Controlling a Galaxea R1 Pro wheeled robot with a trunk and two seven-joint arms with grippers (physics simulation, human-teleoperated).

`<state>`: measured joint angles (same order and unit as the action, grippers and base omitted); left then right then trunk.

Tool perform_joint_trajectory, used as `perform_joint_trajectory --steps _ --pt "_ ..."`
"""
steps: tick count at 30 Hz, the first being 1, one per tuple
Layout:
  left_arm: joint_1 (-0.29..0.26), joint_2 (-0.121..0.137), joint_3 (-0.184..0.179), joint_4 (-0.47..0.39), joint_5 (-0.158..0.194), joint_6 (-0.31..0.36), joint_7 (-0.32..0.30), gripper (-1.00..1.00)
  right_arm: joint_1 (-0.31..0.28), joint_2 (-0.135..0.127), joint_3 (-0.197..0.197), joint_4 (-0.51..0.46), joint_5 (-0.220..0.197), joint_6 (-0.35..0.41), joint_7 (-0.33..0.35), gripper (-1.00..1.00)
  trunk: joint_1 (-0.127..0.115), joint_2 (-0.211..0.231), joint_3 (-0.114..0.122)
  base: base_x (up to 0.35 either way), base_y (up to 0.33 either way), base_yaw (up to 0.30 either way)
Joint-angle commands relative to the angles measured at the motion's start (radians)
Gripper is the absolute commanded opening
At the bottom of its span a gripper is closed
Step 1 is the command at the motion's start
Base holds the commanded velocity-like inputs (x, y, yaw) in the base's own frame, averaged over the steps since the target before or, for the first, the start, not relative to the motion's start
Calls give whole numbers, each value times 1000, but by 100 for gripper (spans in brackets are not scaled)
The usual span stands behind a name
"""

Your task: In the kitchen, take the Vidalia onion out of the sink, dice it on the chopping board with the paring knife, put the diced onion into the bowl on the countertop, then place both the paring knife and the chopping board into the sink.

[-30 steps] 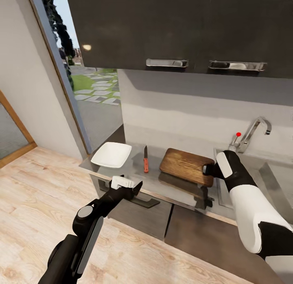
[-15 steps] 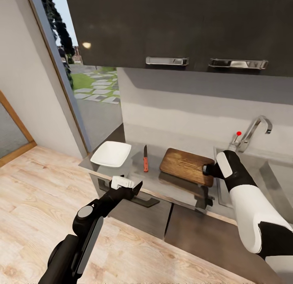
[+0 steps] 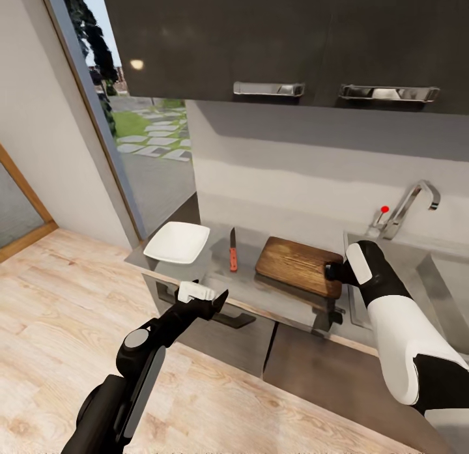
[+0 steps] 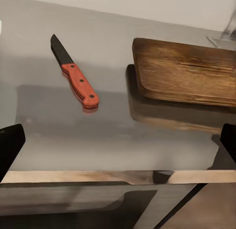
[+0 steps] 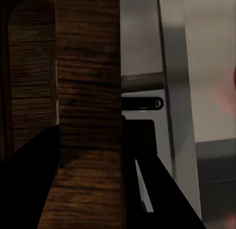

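Right fingers (image 5: 34, 179): clamped on the chopping board (image 3: 298, 266) at its end by the sink (image 3: 391, 271).
Left fingers (image 4: 10, 147): wide apart, holding nothing, in front of the countertop (image 3: 260, 291) edge.
Paring knife (image 3: 232, 255): flat on the countertop, between the bowl (image 3: 177, 243) and the board.
Board: lifted a bit above the countertop.

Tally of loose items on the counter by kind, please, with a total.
Bowl: 1
Knife: 1
Board: 1, right claw at its sink-side end
Total: 3
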<state>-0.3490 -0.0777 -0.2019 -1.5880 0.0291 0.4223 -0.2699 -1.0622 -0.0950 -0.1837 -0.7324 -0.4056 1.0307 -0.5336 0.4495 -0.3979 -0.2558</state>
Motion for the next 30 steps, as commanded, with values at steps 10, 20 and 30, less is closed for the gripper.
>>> perform_joint_trajectory --steps 10,20,30 --pt "-1 0 1 -1 3 7 -3 100 -1 0 0 -1 -12 2 -9 -100 1 -2 -4 0 0 0" --pt "-1 0 1 -1 3 7 -3 100 -1 0 0 -1 -12 2 -9 -100 1 -2 -12 0 0 0" --pt "-1 0 1 0 3 7 -3 100 -1 0 0 -1 -12 2 -9 -100 1 -2 -19 0 0 0"
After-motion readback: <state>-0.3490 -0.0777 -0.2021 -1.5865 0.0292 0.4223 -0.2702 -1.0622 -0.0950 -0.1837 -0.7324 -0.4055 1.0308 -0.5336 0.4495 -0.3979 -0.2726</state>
